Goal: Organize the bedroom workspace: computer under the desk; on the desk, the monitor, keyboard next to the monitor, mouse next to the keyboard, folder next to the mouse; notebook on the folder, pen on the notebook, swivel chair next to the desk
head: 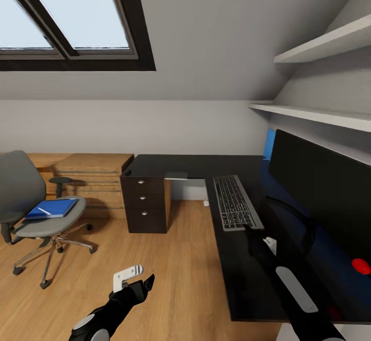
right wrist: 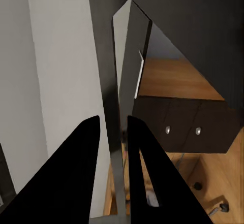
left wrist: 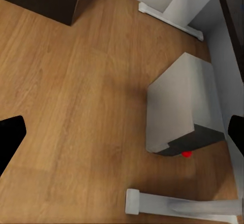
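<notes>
The keyboard (head: 234,201) lies on the black desk (head: 232,274) in front of the monitor (head: 319,196). My right gripper (head: 252,231) is at the keyboard's near end. In the right wrist view its fingers (right wrist: 86,158) are shut on the keyboard's thin edge (right wrist: 118,82). The grey swivel chair (head: 31,212) stands at the left, away from the desk. On its seat lies a blue folder or notebook (head: 51,208), which I cannot tell apart, with the white pen (head: 44,210) on top. My left gripper (head: 139,281) hangs open over the floor, above the computer (left wrist: 178,107). The mouse is out of view.
A black three-drawer unit (head: 147,204) stands under the desk's far wing, with a light wooden chest (head: 93,176) beside it. White desk legs (left wrist: 173,203) flank the computer. Wall shelves (head: 319,114) hang above the monitor. Wooden floor (head: 154,248) lies open between chair and desk.
</notes>
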{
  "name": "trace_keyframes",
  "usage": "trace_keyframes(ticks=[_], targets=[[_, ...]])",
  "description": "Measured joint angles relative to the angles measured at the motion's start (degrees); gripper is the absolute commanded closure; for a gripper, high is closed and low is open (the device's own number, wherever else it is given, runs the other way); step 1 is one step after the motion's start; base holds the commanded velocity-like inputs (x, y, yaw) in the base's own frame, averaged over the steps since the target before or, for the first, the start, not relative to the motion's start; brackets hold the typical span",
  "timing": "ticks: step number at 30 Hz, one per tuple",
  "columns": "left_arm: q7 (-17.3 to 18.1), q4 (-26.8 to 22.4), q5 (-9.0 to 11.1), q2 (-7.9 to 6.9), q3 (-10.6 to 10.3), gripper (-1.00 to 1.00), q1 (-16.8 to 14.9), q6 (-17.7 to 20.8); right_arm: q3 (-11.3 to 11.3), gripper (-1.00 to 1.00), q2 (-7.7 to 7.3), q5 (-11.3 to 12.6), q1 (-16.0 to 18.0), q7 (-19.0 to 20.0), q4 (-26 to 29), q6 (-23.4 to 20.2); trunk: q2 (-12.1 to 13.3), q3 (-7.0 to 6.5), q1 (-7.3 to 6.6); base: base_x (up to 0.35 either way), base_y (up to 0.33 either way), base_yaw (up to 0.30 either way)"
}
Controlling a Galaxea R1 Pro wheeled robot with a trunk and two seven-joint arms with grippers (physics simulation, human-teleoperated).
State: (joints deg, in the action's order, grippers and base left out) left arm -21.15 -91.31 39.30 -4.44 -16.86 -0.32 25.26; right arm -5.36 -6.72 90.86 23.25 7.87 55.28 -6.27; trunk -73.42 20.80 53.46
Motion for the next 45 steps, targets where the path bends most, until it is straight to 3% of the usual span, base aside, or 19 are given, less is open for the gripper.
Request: trace_keyframes(ticks=[5,10,45], targets=[[0.06,-0.01,0.03,0.0,0.01,-1.0,0.0,0.14,2.33,1.0,0.06,0.05,0.0,0.05,-3.39,0.0,0.0,0.0,0.0,0.0,-0.016,0.0],[0.15,0.0,0.08,0.0,-0.05,-1.0,0.0,0.17,3.07,1.0,0.09,0.05,0.01,0.08,-3.8,0.04,0.0,0.0,0.0,0.0,-0.002,0.0],[0.26,-0.09,0.44,0.0,-0.09,-1.0,0.0,0.18,3.22,1.0,-0.21,-0.14,0.09,-0.09,-5.92,-0.11,0.0,0.0,0.0,0.0,-0.084,0.0]])
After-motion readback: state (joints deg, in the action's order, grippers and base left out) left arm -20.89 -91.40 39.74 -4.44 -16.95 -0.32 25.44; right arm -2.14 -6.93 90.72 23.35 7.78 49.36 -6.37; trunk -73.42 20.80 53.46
